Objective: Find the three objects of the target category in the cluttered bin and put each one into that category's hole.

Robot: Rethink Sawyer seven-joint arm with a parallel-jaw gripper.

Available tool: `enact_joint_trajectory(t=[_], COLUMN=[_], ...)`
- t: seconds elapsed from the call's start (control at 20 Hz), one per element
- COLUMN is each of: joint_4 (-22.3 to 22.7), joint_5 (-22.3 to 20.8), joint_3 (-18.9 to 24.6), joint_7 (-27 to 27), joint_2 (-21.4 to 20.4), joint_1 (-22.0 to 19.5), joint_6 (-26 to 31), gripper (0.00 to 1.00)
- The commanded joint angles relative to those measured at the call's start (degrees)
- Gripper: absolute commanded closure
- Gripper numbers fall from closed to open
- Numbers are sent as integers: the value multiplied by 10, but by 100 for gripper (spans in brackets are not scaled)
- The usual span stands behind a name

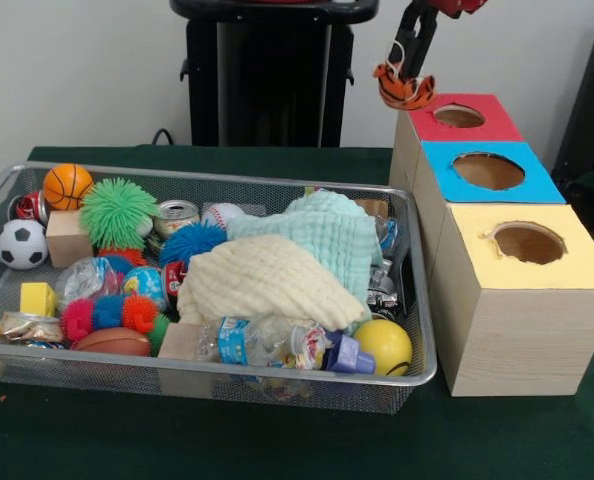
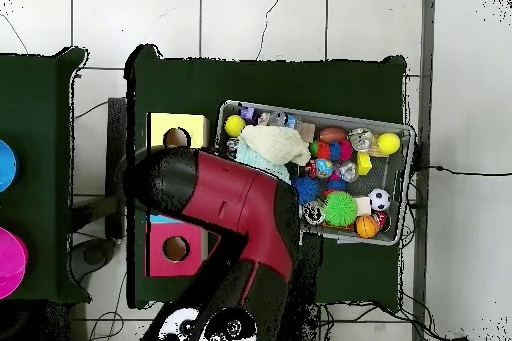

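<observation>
robot gripper (image 1: 405, 72) pinching an orange striped tiger toy (image 1: 403, 90) at the far left edge of the red-topped hole (image 1: 459, 116)

the toy hangs over the box's rim, not the opening, so releasing it here could drop it behind the box; the wire bin (image 1: 417, 300) stays crowded, with cloths (image 1: 277, 275) likely hiding other plush animals

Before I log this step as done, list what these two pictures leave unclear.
- Claw, front view: it holds the tiger toy by the red hole; the toy covers its tips.
- Overhead view: the arm hides the claw, the tiger and the blue hole.
- Bin, both views: the cloths may cover more toys.
</observation>
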Motion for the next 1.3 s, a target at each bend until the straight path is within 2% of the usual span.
enact_joint_trajectory(t=[0.05, 0.6, 0.95, 1.3], joint_4=[80, 103, 95, 106], joint_5=[31, 73, 96, 109], joint_3=[14, 23, 30, 35], joint_7=[208, 252, 290, 291], joint_2=[34, 53, 75, 82], joint_1=[13, 50, 70, 74], joint_6=[14, -20, -19, -23], gripper=[100, 100, 100, 100])
